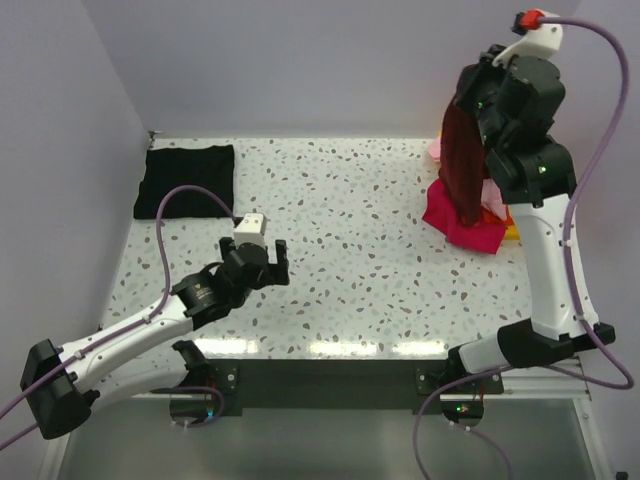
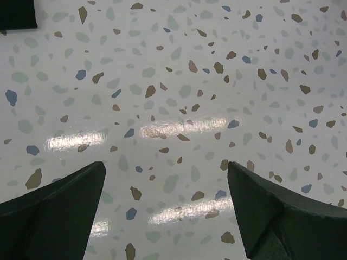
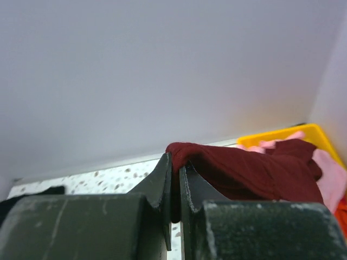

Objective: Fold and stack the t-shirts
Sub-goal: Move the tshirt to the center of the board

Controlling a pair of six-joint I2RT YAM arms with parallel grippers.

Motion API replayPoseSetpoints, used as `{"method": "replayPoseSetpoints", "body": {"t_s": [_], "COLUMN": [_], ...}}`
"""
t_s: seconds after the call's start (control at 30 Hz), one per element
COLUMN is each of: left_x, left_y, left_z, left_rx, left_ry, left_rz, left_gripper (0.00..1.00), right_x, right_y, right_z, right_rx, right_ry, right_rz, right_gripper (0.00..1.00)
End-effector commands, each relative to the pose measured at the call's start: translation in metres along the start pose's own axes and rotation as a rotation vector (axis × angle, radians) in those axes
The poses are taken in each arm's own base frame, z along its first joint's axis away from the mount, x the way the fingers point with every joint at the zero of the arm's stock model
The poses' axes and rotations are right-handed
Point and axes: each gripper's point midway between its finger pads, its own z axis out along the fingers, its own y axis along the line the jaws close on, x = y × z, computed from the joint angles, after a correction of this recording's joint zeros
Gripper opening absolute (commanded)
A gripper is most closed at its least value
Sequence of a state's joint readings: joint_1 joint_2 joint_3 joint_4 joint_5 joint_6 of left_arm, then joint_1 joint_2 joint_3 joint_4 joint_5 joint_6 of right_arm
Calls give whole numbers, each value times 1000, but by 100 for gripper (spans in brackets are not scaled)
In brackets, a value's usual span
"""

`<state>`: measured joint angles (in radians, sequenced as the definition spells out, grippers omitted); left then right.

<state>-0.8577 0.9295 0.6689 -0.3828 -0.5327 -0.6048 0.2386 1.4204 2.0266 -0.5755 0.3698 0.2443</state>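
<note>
My right gripper (image 3: 176, 162) is shut on the dark maroon t-shirt (image 3: 255, 170), whose edge is pinched between the jaws. In the top view that maroon t-shirt (image 1: 462, 165) hangs down from the raised right gripper (image 1: 470, 88) over a heap at the far right. In the heap lie a magenta t-shirt (image 1: 462, 224) and a light pink t-shirt (image 1: 494, 198). A folded black t-shirt (image 1: 187, 180) lies flat at the far left corner. My left gripper (image 1: 262, 263) hovers open low over bare table, its fingers (image 2: 59, 211) wide apart with nothing between them.
A yellow bin (image 3: 276, 135) stands at the far right edge behind the heap, with a sliver of the yellow bin (image 1: 512, 234) showing in the top view. White walls close in the table (image 1: 350, 260) at the back and left.
</note>
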Motion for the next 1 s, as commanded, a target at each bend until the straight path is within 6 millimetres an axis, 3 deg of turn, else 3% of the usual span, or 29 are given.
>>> {"method": "replayPoseSetpoints", "body": {"t_s": [0.0,0.2,0.3,0.43,0.53,0.57,0.63,0.67,0.7,0.73,0.83,0.87,0.9,0.97], "left_x": [-26,-34,-38,-41,-42,-41,-40,-38,-37,-34,-22,-20,-15,-7], "left_y": [-4,-1,0,3,5,6,7,7,7,8,10,10,9,10], "left_z": [-4,-10,-14,-17,-17,-17,-15,-14,-13,-10,-4,-2,1,5], "left_rx": [9,3,1,-7,-17,-20,-28,-32,-33,-44,-62,-65,-67,-75], "left_ry": [-78,-101,-114,-122,-125,-126,-123,-121,-119,-112,-78,-70,-56,-36], "left_rz": [-22,-33,-44,-49,-51,-51,-50,-48,-48,-46,-35,-35,-31,-25], "left_gripper": [100,100,100,100,100,100,100,100,100,100,100,100,100,100], "right_x": [-20,-33,-35,-36,-17,5,25,59,72,103,144,180,191,223], "right_y": [53,126,146,147,143,141,129,122,105,89,39,19,-6,-29], "right_z": [-17,-39,-45,-48,-42,-34,-31,-22,-16,-13,-5,-4,2,-4], "right_rx": [-155,-359,-408,-411,-379,-355,-302,-256,-166,-105,47,87,145,190], "right_ry": [-33,-41,-47,-51,-22,19,50,106,112,159,235,313,338,401], "right_rz": [13,57,65,83,74,51,34,-4,-24,-59,-42,-61,-29,-73], "right_gripper": [0,0,0,0,0,0,0,0,0,0,1,5,22,56]}}
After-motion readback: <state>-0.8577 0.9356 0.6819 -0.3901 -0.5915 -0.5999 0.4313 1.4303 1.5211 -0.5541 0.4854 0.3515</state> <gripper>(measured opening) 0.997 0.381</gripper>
